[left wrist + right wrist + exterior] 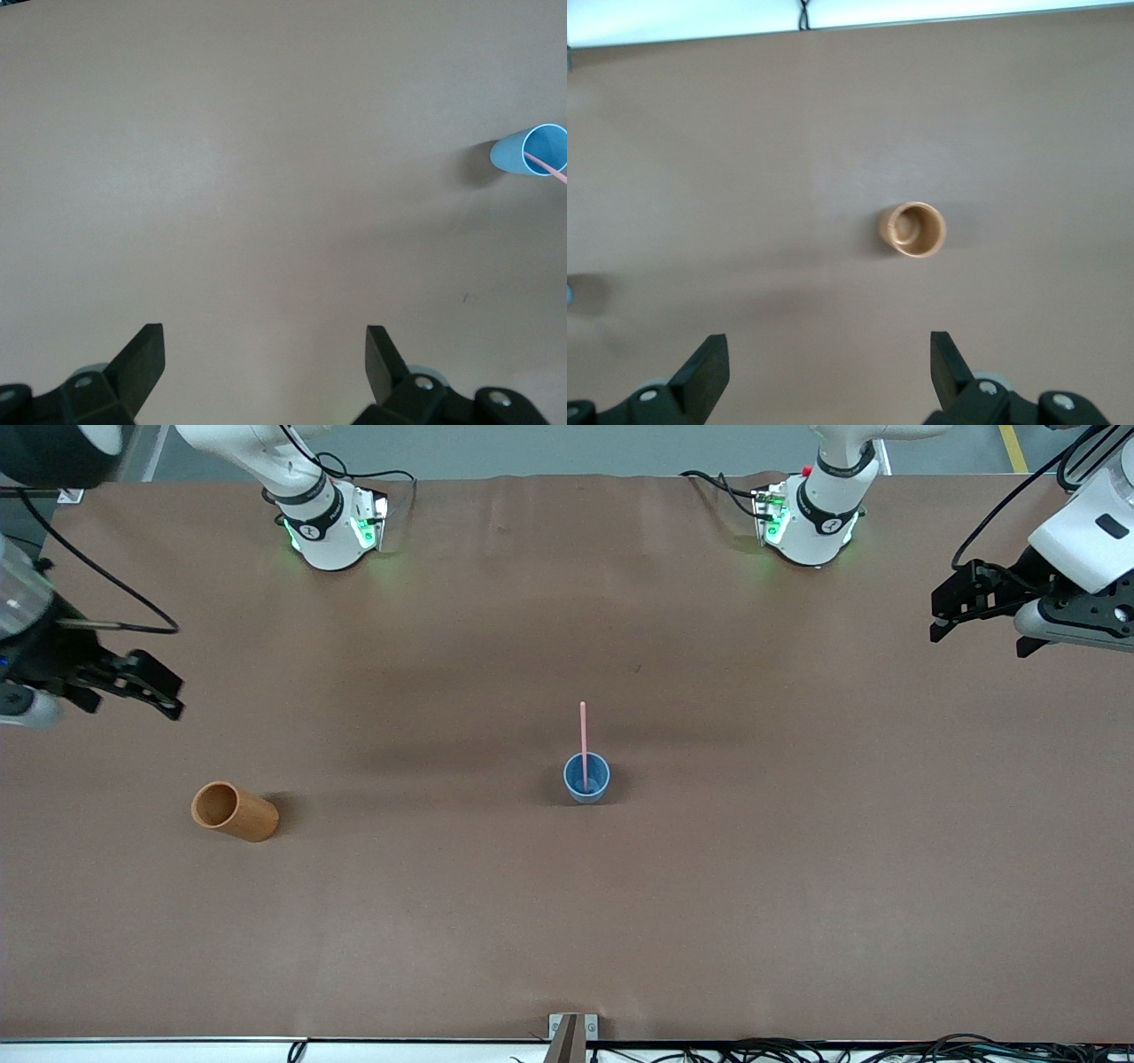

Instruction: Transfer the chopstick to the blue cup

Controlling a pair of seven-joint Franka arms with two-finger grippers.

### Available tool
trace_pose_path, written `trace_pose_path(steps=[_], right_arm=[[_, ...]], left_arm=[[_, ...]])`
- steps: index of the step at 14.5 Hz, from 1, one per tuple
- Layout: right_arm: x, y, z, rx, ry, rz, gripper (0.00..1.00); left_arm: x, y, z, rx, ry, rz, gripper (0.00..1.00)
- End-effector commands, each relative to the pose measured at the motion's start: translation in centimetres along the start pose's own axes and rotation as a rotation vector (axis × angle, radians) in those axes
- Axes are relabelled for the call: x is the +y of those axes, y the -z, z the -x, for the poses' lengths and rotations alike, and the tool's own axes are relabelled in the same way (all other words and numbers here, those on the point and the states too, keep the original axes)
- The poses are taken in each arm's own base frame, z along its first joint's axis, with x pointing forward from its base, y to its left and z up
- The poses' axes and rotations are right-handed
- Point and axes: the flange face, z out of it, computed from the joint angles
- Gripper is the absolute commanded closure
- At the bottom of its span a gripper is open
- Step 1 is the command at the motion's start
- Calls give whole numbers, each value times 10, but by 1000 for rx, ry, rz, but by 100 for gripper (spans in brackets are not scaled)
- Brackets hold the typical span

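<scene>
Chopstick [583, 735]: stands in the blue cup [586, 778] near the table's middle, close to upright, leaning on the rim, upper end free.
Long axis: near vertical — any grasp would come from above or the side.
Left gripper [974, 607]: over the left arm's end of the table, jaws spread wide, holding nothing; waiting.
Right gripper [133, 682]: over the right arm's end, jaws wide apart and empty, above the wooden cup [234, 811].
Judgement: the transfer looks finished — both grippers sit well apart from the cup, at roughly equal reach.

Chopstick [583, 737] in blue cup [586, 778], mid-table, wooden cup [234, 811] well apart
</scene>
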Motion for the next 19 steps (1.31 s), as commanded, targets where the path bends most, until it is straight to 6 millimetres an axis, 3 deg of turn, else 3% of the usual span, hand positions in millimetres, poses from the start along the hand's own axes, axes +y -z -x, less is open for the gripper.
trace_pose_path(steps=[1, 5, 11, 19], right_arm=[[24, 7, 36, -4, 43, 4, 0], [52, 18, 58, -66, 44, 7, 0], [102, 51, 49, -14, 61, -8, 0], [84, 43, 51, -56, 77, -47, 0]], left_arm=[[1, 5, -1, -6, 10, 5, 0], [0, 5, -1, -5, 10, 3, 0], [1, 5, -1, -5, 9, 4, 0], [0, 5, -1, -5, 10, 2, 0]])
